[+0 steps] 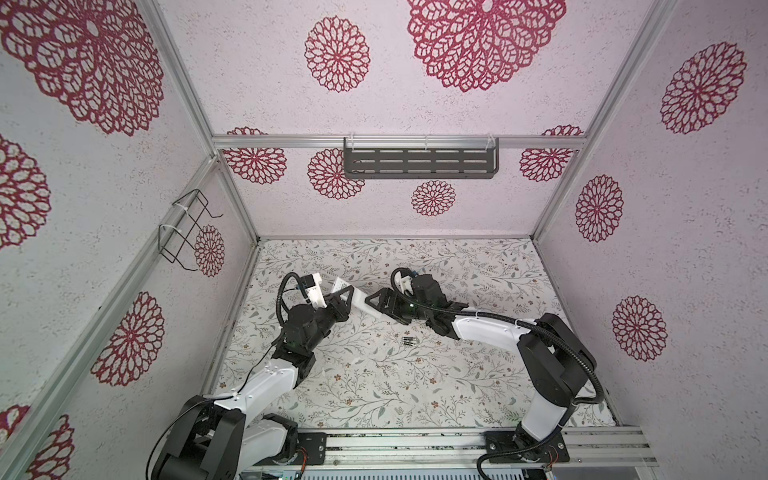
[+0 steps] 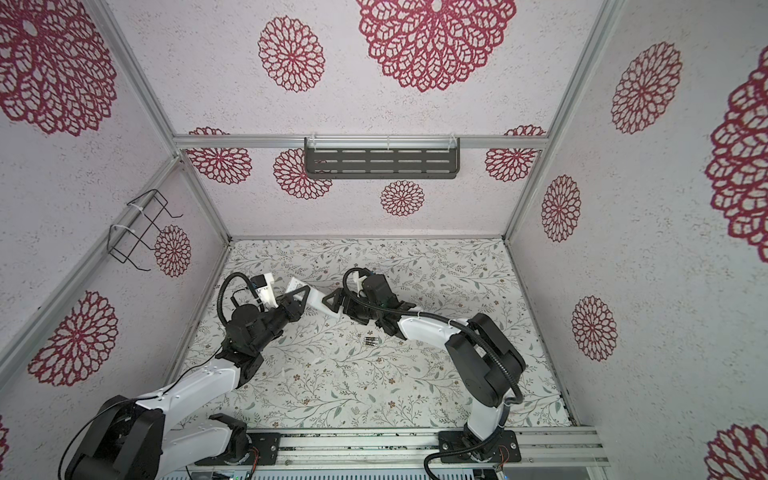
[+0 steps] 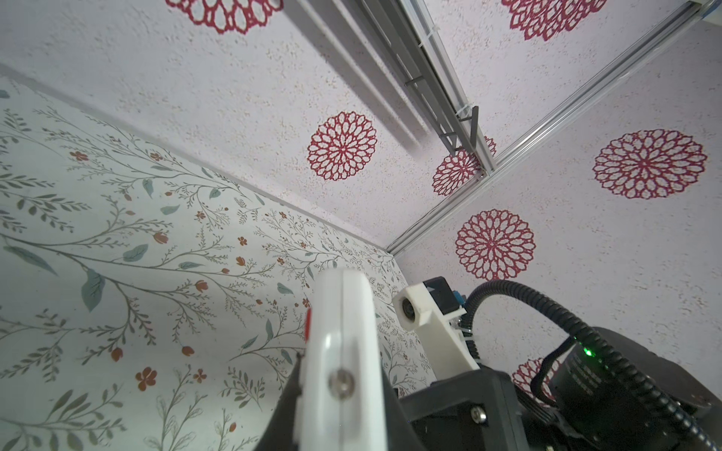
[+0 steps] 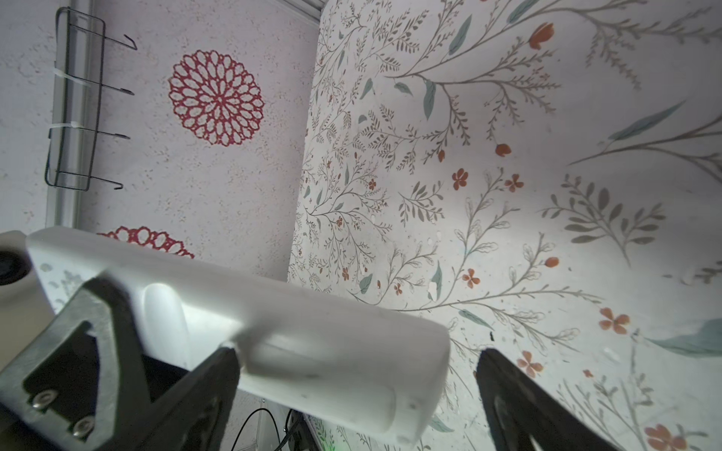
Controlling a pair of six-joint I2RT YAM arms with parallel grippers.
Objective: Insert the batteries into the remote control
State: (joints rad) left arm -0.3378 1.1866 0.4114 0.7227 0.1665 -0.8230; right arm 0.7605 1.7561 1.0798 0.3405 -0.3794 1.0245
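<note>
Floral-printed tabletop (image 1: 457, 386) below, rosette-papered walls all round. Find the remote control (image 1: 358, 302) lifted clear of the table, slanted between the two arms in both top views, and the batteries (image 1: 409, 342) lying side by side on the paper nearer the robot, well apart from either arm. Count on the left gripper (image 1: 343, 296) as the anchor: clamped shut across the remote's broad faces partway along, red button (image 3: 308, 324) turned toward the table in the left wrist view. Read the right gripper (image 4: 357, 386) as spread wide, fingers (image 4: 508, 386) straddling the free end without pinching, one finger close to the casing, the other clearly apart. Judge the step in hand as taking hold of that end, probably to work the battery cover, apparently closed in the right wrist view, though hard to say for certain. Centre the open jaws on the casing before closing, to land both pads together and avoid levering the remote out of the left clamp. Close slowly, across flat faces rather than on a corner. Push or slide only along the remote's length, against the left grip, never sideways. Work over bare table, away from the batteries, to avoid scattering them with a slipped cover or a dropped remote.
</note>
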